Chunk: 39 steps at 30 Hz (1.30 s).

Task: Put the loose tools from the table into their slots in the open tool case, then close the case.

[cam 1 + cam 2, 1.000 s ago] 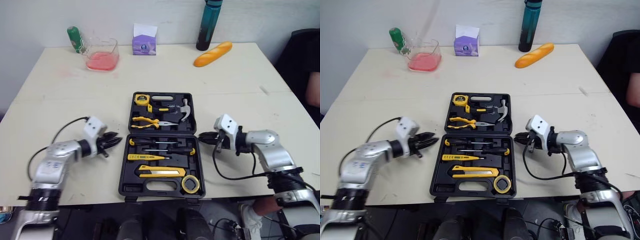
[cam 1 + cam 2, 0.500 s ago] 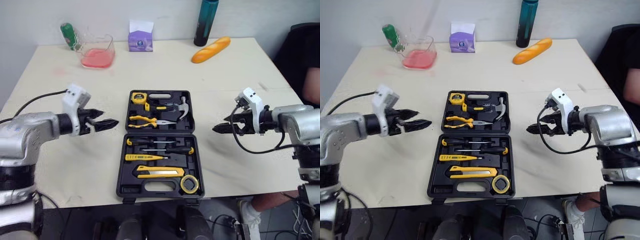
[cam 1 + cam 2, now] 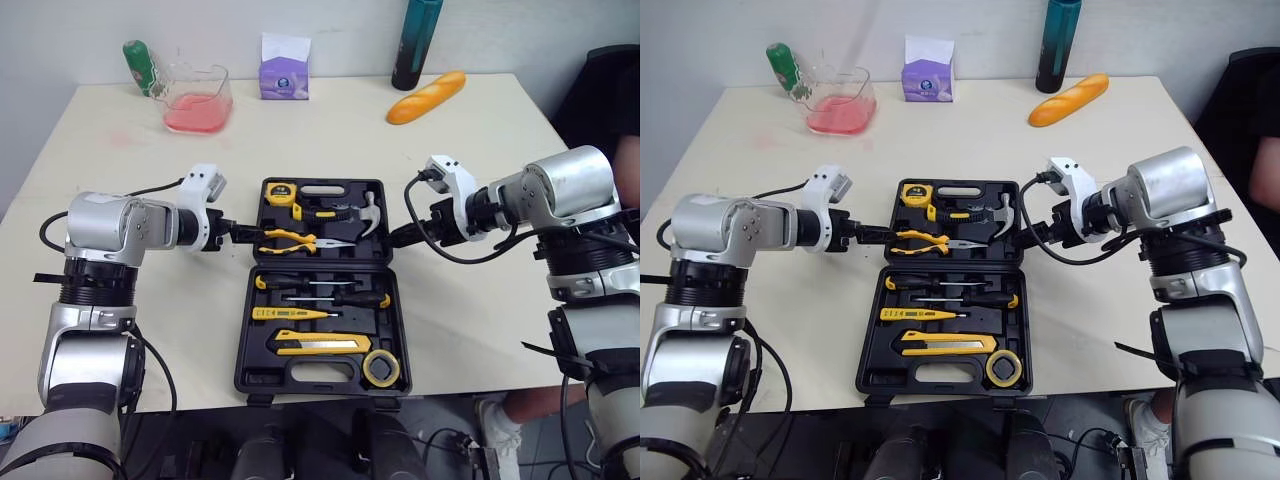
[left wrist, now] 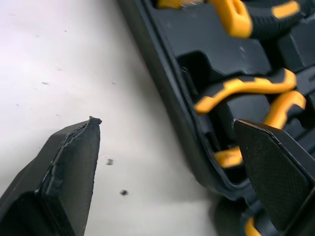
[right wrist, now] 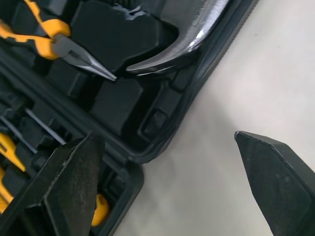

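between each arm's spread fingers [image 4: 74, 167] sits a tool case [image 3: 322, 266] edge.

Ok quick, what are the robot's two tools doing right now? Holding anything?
Left tool: open, holding nothing, straddling the tool case's left edge.
Right tool: open, holding nothing, straddling its right edge.
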Motion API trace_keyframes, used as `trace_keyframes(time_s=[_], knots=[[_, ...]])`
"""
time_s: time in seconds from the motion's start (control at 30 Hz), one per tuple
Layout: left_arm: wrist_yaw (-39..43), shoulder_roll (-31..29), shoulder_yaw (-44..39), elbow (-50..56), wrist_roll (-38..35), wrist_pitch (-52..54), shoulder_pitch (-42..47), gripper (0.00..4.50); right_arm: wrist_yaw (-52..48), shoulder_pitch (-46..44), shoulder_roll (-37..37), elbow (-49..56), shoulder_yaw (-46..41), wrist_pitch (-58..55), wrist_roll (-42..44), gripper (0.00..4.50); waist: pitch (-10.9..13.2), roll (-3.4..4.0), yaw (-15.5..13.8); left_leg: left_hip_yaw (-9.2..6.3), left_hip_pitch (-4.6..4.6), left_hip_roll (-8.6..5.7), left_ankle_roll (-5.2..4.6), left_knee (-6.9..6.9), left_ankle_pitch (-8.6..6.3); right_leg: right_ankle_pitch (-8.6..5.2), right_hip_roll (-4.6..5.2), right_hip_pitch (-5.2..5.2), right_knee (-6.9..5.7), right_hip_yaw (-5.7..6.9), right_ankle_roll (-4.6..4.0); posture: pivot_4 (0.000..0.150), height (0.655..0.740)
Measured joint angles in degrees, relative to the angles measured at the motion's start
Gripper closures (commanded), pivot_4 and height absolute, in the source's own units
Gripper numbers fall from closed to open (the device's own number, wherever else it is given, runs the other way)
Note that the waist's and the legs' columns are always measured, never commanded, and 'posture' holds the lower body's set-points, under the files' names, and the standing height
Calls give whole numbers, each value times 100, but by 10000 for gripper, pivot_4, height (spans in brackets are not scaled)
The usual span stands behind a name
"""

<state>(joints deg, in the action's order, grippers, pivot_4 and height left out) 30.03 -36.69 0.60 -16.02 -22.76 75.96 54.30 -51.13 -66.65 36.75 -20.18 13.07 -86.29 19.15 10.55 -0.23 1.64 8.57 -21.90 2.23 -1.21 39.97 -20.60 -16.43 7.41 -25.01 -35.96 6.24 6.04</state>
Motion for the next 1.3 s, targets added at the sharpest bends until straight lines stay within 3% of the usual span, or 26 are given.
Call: trace_keyframes(time_s=[0.23, 1.17, 1.2, 1.3], knots=[[-11, 184, 67, -528, 209, -286, 177, 0, 490, -53, -366, -467, -16, 151, -15, 1119, 0, 0, 11, 6, -44, -11, 5, 5, 19, 3, 0, -39, -14, 2, 6, 1500, 7400], [93, 296, 402, -568, 572, -406, 219, 0, 1159, 17, -683, -709, -211, 338, -13, 1119, 0, 0, 16, 2, -45, -24, 4, 6, 36, 4, 9, -39, -33, 0, 6, 1500, 7400], [103, 296, 402, -585, 573, -427, 219, 0, 1189, 22, -690, -732, -211, 367, -14, 3237, 0, 0, 16, 1, -44, -24, 4, 6, 36, 4, 10, -39, -33, 0, 6, 1500, 7400], [149, 301, 401, -638, 591, -471, 219, 8556, 1254, 23, -706, -796, -213, 387, -14, 13585, -1, 0, 18, 1, -43, -24, 4, 6, 36, 4, 10, -39, -35, 0, 6, 1500, 7400]])
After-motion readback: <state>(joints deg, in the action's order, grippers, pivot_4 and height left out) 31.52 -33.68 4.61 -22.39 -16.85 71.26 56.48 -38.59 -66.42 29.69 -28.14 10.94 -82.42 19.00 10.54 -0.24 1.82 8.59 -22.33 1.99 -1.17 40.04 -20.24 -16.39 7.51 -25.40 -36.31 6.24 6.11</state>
